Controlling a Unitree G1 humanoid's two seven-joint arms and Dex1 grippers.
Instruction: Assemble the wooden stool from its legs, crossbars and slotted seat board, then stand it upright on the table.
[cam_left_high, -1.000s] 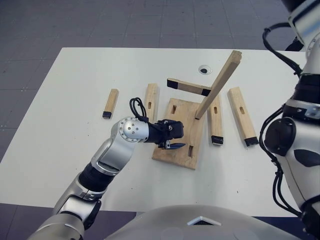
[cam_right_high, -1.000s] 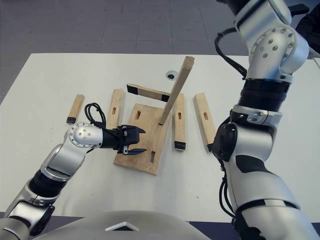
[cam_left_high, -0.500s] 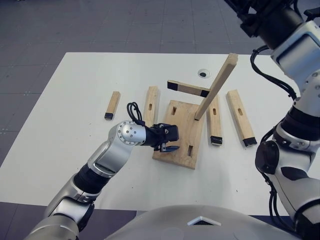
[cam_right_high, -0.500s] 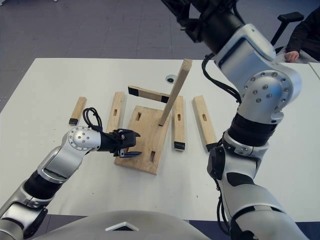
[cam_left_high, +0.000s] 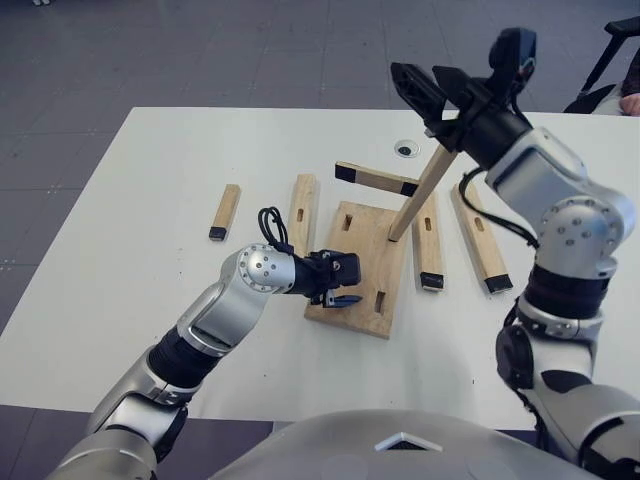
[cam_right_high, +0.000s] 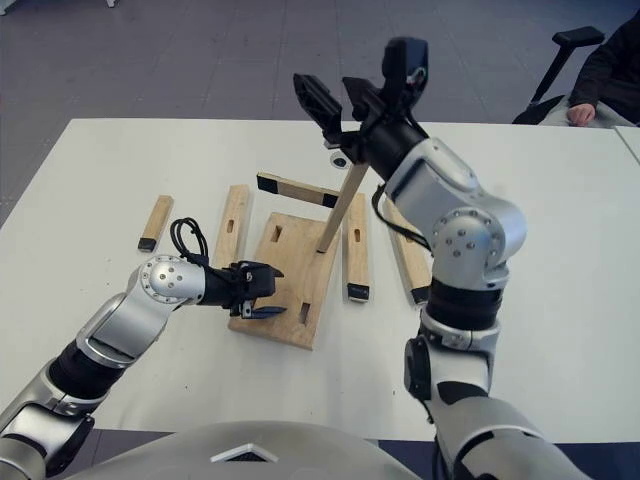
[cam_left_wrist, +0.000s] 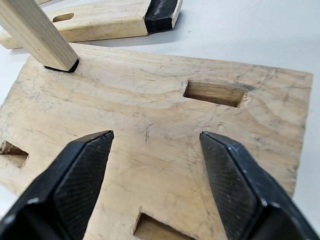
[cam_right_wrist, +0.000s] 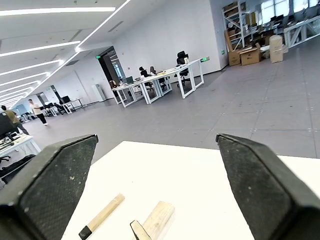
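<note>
Spreading wide over the slotted seat board (cam_left_wrist: 150, 105), the left gripper (cam_left_wrist: 156, 137) holds nothing; its two dark ribbed fingers (cam_left_wrist: 80, 185) stand apart with bare wood between them. One open slot (cam_left_wrist: 215, 93) lies just past the fingertips, and further out from them the foot of a leg (cam_left_wrist: 35, 30) sits in another slot. In the head views this gripper (cam_left_high: 337, 288) hangs at the board's left edge, the board (cam_left_high: 360, 265) lying flat on the white table (cam_left_high: 150, 160).

The right gripper (cam_left_high: 420, 78) is raised high, its fingers (cam_right_wrist: 55, 185) parted wide and empty. The tilted leg (cam_left_high: 420, 195) rises from the board, and its upper end meets the arm behind those fingertips, near the gripper's base; whether they touch cannot be told.

A crossbar (cam_left_high: 375, 177) with black ends sticks out from the tilted leg, above the table. Two slotted legs (cam_left_high: 430, 245) (cam_left_high: 478, 235) lie below the right fingers. Beyond the left fingers' outer side lie another slotted leg (cam_left_high: 302, 200) and a short piece (cam_left_high: 223, 210).
</note>
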